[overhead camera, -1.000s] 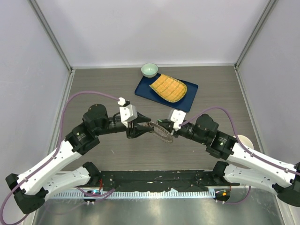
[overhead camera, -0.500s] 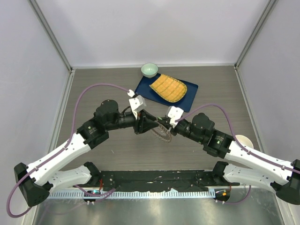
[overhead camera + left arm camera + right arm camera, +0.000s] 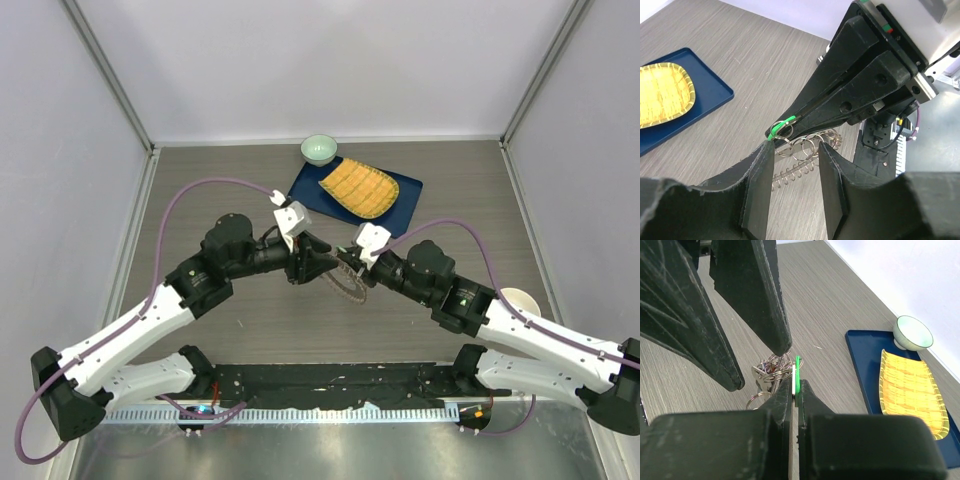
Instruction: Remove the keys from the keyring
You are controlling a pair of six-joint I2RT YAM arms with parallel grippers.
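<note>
Since my right gripper (image 3: 794, 384) is clenched on the green-headed key (image 3: 797, 367), with the keyring (image 3: 348, 284) near the middle of the bench (image 3: 250, 330), at 6 o'clock from the blue tray (image 3: 305, 192), I would bring the left gripper (image 3: 795, 148), released and at the ring's 9 o'clock, onto the small split ring (image 3: 785, 147) beside that key. I'd pinch it squarely, then have the right twist rather than tug, or the other keys (image 3: 790, 172) may drag along.

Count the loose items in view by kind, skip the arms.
keyring with keys: 1
bowl: 1
blue tray: 1
yellow woven mat: 1
white cup: 1
Total: 5
</note>
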